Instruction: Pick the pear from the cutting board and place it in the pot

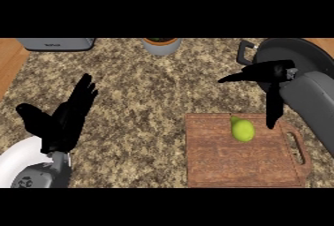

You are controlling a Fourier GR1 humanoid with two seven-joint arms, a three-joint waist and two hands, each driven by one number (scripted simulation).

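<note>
Right hand [271, 84] hangs open above the board [241, 154], fingers straight, pointing left, thumb pointing down just right of the pear [243, 129].

The smooth green pear lies at the wooden board's far edge; the dark round pot [306, 50] is partly cut off far right. Left hand [65, 117] hovers open, fingers up, above the speckled counter [150, 97].

This is a kitchen. A speckled stone counter [143, 92] carries cooking gear: a wooden cutting board [241, 163] near its front right corner, a dark pot [297, 50] at the back right, a toaster [55, 43] at the back left edge, and a potted plant [160, 45] at the back.
</note>
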